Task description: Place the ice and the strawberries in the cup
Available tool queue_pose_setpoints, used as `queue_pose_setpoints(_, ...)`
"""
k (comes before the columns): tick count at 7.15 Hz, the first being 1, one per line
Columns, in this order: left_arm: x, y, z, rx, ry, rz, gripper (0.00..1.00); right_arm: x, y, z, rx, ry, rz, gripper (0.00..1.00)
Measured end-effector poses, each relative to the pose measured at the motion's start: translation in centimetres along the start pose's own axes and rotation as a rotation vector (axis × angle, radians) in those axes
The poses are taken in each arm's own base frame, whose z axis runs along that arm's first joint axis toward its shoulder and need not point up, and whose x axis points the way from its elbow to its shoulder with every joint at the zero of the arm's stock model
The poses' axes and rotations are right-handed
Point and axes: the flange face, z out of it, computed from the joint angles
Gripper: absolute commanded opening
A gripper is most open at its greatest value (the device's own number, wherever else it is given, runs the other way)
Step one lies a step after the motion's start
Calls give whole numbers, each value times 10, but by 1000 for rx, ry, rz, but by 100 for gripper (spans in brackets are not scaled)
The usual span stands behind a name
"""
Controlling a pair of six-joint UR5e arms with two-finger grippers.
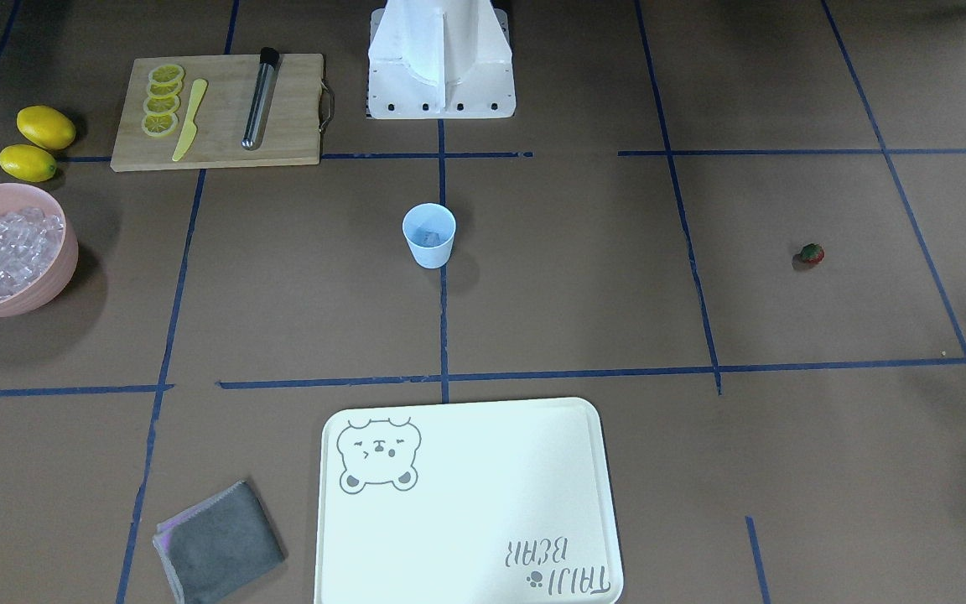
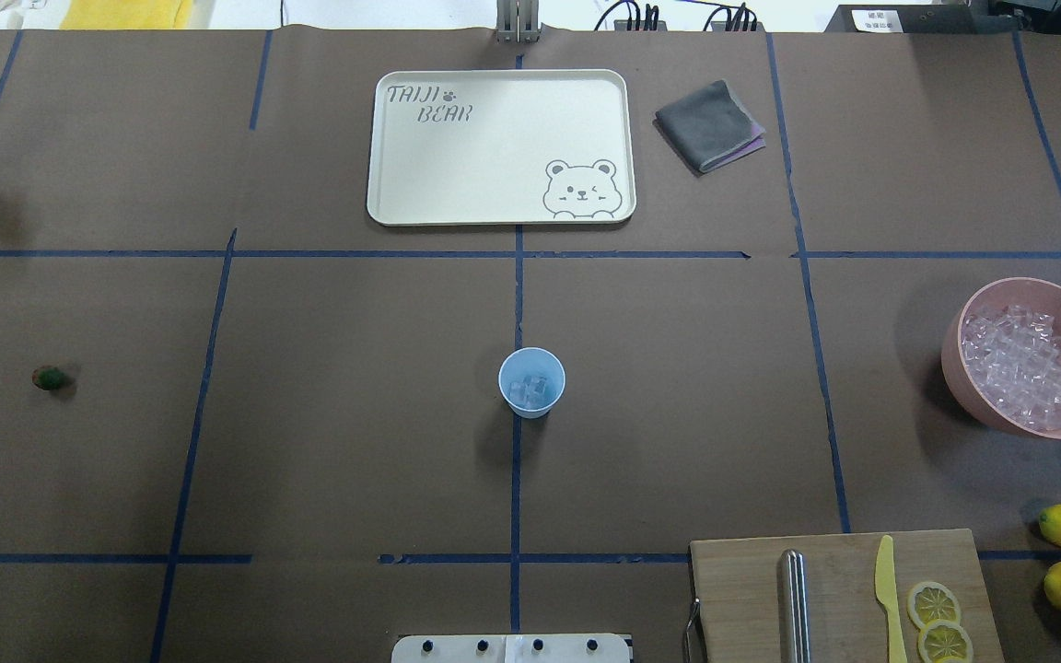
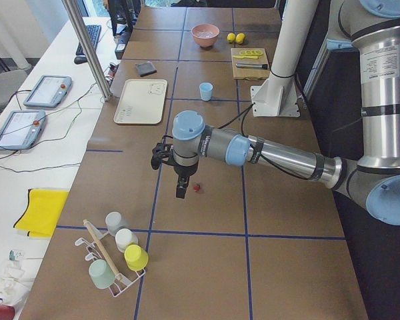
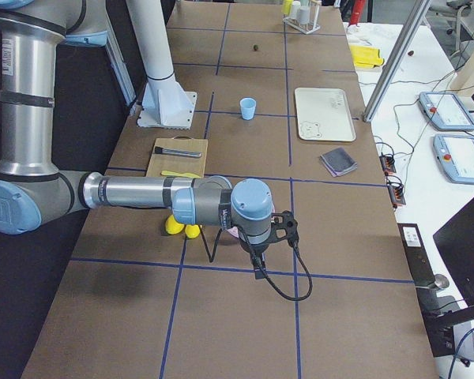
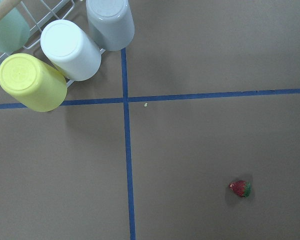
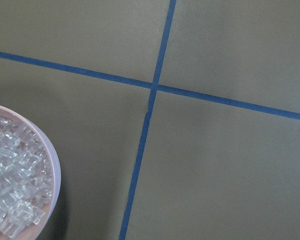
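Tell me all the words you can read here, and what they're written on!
"TAIJI BEAR": on the cream tray, next to a bear drawing.
Too small to read: the white label at the overhead view's top right.
Too small to read: the sticker on the left arm.

Near right arm (image 4: 134, 192) stretched over table (image 4: 245, 332); cup (image 4: 248, 108) upright near tray (image 4: 325, 114); far speck, possibly strawberry (image 4: 257, 48).

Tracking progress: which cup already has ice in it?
The light-blue cup at table centre, upright with ice inside; the four rack cups are upturned.
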Motion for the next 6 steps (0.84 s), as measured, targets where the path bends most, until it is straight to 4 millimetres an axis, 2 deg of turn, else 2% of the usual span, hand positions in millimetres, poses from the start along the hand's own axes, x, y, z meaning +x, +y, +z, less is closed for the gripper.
queue_pose_setpoints(3,69,3,72,-38,-49,-30,100,1,3,2,-3,-3,1,100)
queue_pose_setpoints(4,82,6,95,-36,-37,-32,100,1,4,2,-3,-3,2,100)
queue_pose_setpoints(6,93,13,142,-30,-3,-34,100,1,4,3,-4,-3,2,100)
